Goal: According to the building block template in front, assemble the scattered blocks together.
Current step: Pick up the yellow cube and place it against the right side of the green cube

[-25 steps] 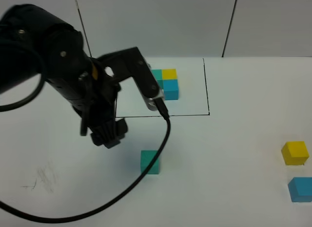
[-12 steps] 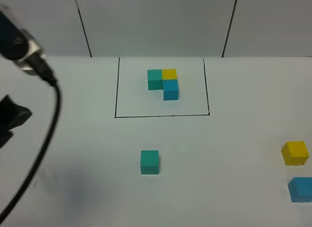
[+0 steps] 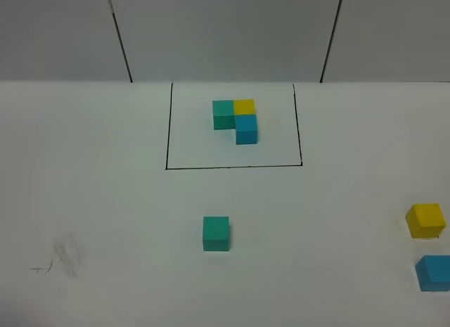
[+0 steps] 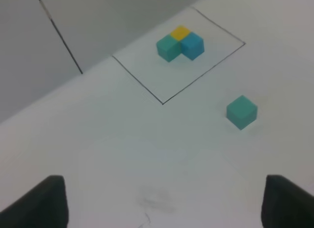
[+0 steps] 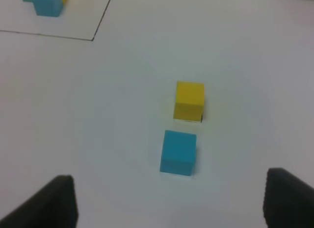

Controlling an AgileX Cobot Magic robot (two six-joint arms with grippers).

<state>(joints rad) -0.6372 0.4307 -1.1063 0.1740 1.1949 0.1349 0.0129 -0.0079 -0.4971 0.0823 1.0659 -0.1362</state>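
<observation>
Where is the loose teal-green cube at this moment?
In the exterior high view the matte teal-green cube sits alone on the white tabletop, on the near side of the black drawn rectangle, far left of the loose yellow cube and sky-blue cube.

You have a plain white desk filling the lower part of the high view, matte and evenly lit. Toward the lower left of that view you can see a faint grey smudge, a few thin scribbled strokes on the surface. The left wrist camera shows you the same mark as a pale scrawl. Behind the desk's far edge stands a light grey wall. It is split into panels by thin dark lines: the left seam leans slightly, and so does the right seam.
</observation>
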